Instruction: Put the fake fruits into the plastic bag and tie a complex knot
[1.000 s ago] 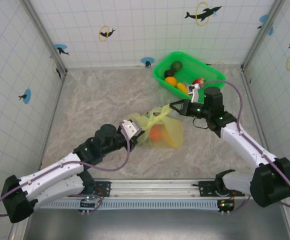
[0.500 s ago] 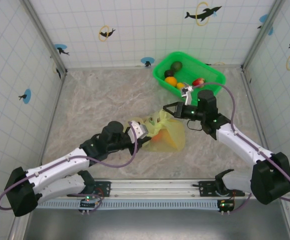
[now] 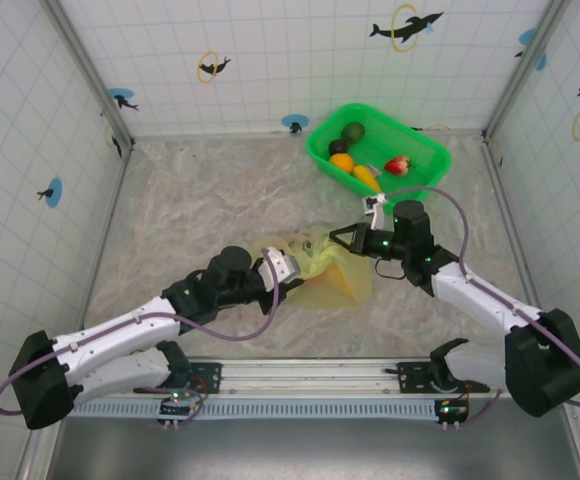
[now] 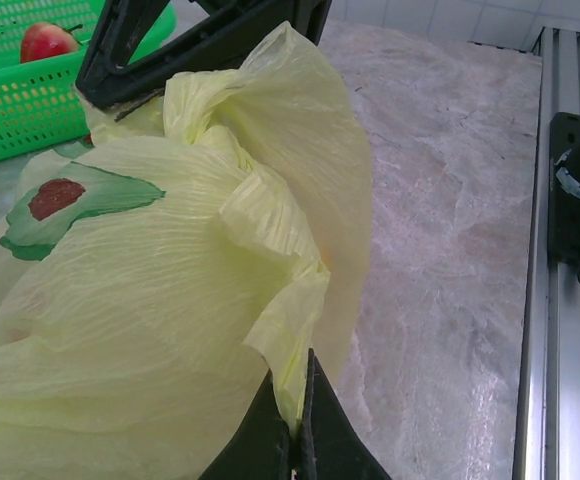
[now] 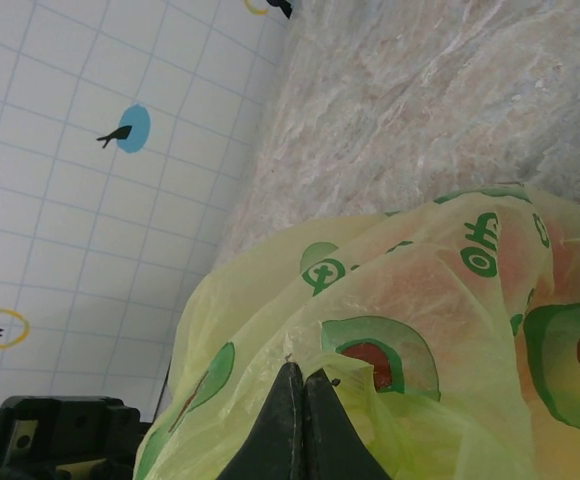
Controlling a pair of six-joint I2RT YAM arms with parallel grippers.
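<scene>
Plastic bag (image 3: 332, 278): mid-worktop, orange fruit inside. Left tool (image 4: 295, 428) and right tool (image 5: 296, 398): each pinching bag film, and we note both have drawn closer together. Fake fruits (image 3: 342, 161) remain in the far-right basket (image 3: 417, 133), so loading looks unfinished.

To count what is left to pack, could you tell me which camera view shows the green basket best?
The top external view: the whole green basket is seen from above, its fruits in plain sight. The left wrist view catches a corner of it, with one red fruit.
</scene>
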